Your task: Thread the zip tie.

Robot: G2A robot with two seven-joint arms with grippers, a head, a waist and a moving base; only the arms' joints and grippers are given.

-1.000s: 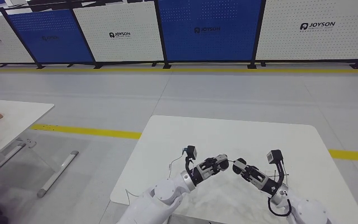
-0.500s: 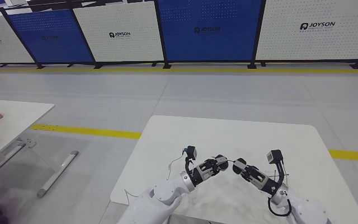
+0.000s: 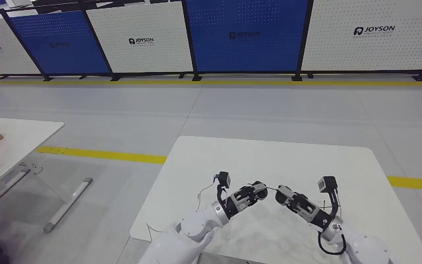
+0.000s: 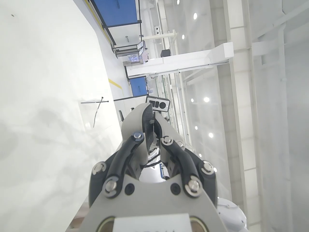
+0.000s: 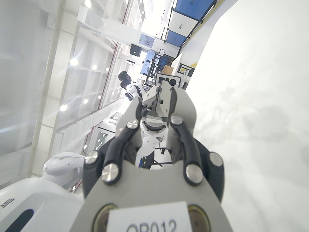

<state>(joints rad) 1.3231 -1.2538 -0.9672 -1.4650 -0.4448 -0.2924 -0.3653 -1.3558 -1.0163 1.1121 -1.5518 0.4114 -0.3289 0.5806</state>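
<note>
Threading: the step is done in the air, above the table (image 3: 264, 158).
Left gripper (image 4: 150, 114): a thin strip, likely the zip tie (image 4: 153, 129), is pinched in it.
Right gripper (image 5: 158, 98): its jaws are held apart, close by.
Care: the 2 ends are best lined up slowly.

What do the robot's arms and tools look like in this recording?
The left arm and right arm have white shells, black wrist sections and thin dark cables. The left tool and right tool have pale grey fingers, black ribbed pads, black linkage bars, silver screws and white base labels.
</note>
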